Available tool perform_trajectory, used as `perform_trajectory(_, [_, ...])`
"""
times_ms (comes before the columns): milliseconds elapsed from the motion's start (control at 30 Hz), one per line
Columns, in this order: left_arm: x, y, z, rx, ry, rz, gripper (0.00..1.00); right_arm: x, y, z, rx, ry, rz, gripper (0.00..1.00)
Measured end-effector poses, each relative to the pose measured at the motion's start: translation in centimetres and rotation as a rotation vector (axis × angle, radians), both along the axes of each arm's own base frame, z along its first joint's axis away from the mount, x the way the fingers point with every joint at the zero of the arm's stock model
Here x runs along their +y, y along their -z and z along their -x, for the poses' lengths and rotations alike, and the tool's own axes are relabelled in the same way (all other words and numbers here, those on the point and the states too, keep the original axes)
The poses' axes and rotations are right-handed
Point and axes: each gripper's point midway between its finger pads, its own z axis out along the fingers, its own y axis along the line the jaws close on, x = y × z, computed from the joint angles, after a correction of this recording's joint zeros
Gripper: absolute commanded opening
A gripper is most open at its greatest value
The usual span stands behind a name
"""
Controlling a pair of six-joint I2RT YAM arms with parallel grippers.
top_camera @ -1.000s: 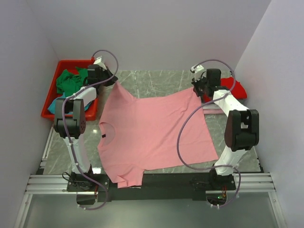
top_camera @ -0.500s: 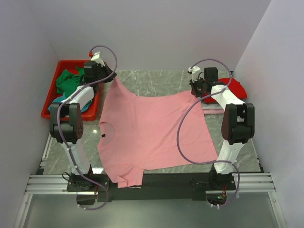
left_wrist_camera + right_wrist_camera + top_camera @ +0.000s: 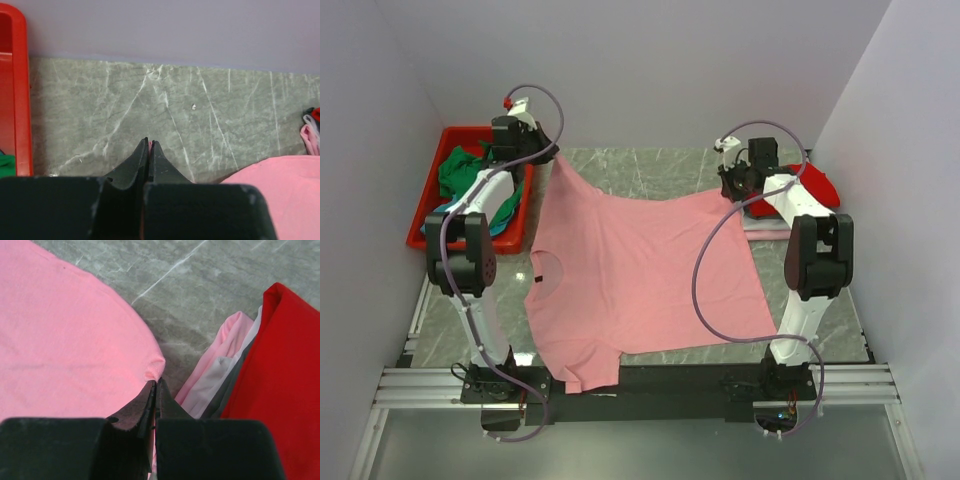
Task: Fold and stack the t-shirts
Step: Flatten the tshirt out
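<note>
A salmon pink t-shirt lies spread across the table, its neck with a dark label to the left and one sleeve hanging over the near edge. My left gripper is shut on its far left corner, which is lifted off the marble. In the left wrist view only a pink sliver shows between the closed fingertips of that gripper. My right gripper is shut on the far right corner, and the cloth bunches at its closed tips.
A red bin at the back left holds green and teal shirts. At the back right sits a folded stack with a red shirt on top and pale pink below. The back wall is close behind both grippers.
The left gripper has risen and the right one has come down slightly, with the shirt's corners held. The far edge has followed and the shirt has slid slightly away from the near edge.
</note>
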Motion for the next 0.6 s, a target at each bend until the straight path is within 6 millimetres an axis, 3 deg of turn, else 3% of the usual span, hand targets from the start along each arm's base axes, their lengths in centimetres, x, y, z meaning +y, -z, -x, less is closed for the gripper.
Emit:
perform_trajectory(333, [0.1,4.3,-1.8,0.109,-0.003,-0.008,0.01,0.0,-0.7,-2.1,-0.024,0.002,0.001,0.00])
perform_trajectory(433, [0.1,5.8,-1.7,0.143,-0.004,-0.008,0.01,0.0,-0.2,-2.1,-0.011,0.001,0.002,0.00])
perform_trajectory(600, [0.1,6.8,-1.9,0.171,-0.003,-0.008,0.01,0.0,0.0,-1.9,0.002,-0.002,0.003,0.00])
